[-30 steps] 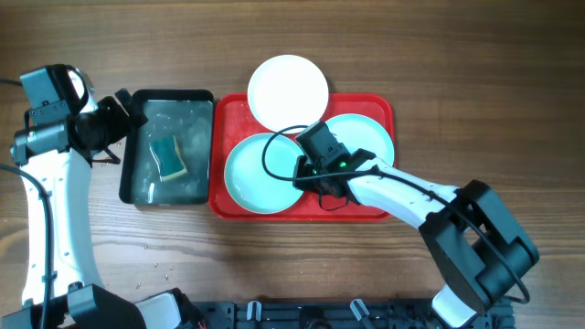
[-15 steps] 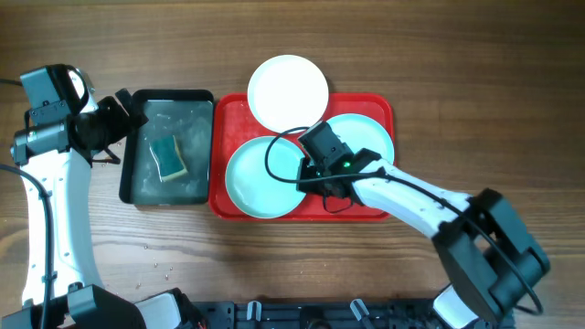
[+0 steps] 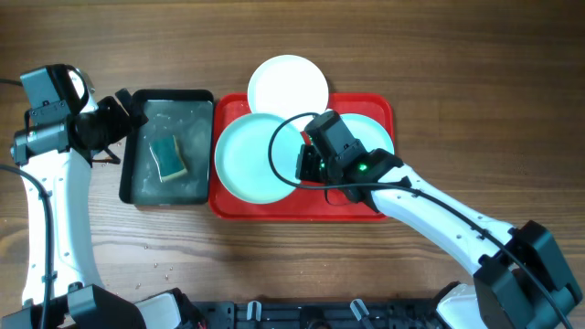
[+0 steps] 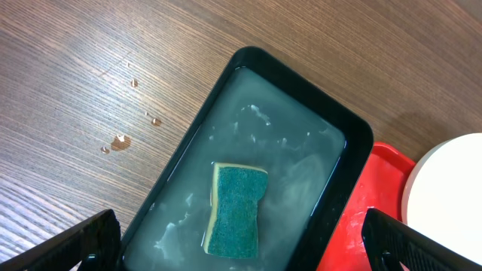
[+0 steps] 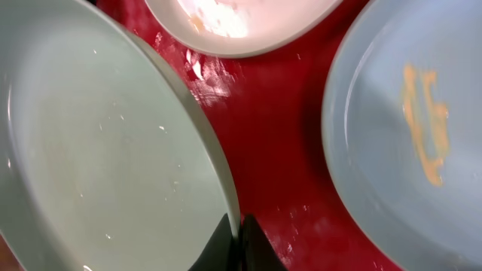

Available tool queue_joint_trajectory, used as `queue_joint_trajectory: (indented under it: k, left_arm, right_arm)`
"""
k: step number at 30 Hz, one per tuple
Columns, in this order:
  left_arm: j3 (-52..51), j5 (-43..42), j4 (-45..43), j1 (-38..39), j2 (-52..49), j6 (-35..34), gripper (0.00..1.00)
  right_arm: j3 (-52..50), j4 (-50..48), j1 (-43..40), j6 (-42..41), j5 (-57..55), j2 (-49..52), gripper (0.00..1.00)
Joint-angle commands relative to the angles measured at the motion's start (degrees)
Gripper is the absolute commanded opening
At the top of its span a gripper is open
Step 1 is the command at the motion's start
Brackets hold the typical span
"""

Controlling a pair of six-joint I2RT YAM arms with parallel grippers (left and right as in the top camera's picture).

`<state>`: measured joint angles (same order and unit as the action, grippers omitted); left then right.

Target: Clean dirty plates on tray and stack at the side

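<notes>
**At mid-desk, the right arm is gripping a plate for washing**

Near the middle of the desk, toward its far edge, the red tray [image 3: 302, 212] is carrying two of the three plates. The right end effector [image 5: 233, 239] is pinching the rim of the left turquoise plate [image 3: 251, 155], its fingers nearly closed on that thin edge. The plate is held above the tray's left part, lifted clear of the tray floor. The right arm is reaching in from the near right corner, its forearm crossing the tray's right rim.

Judging by this, the pick-up step is under way. The next move probably calls for carrying the plate toward the desk's left edge, to the black tray [image 3: 174, 93] of water where the sponge [image 4: 237, 211] is lying. The left end effector [image 3: 119, 128] is hovering there, spread wide and holding nothing. The white plate [image 3: 288, 84] and the smeared turquoise plate [image 5: 422, 128] are waiting uncleaned.
</notes>
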<state>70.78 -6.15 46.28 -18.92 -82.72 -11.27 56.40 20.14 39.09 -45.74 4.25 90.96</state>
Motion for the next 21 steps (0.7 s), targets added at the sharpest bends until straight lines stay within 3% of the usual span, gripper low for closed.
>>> queue_joint_trajectory:
  k: [1,11,21]
  left_arm:
    - [0.6,-1.1,-0.2,-0.2,0.1,-0.3,1.00]
    - [0.6,-1.1,-0.2,-0.2,0.1,-0.3,1.00]
    - [0.6,-1.1,-0.2,-0.2,0.1,-0.3,1.00]
  right_arm:
    - [1.7,-4.3,0.3,0.3,-3.5,-1.3,0.04]
    - [4.2,-18.1,0.3,-2.9,-7.3,4.3,0.04]
    - [31.6,-11.5,4.4,-1.8,-9.1,21.3,0.05]
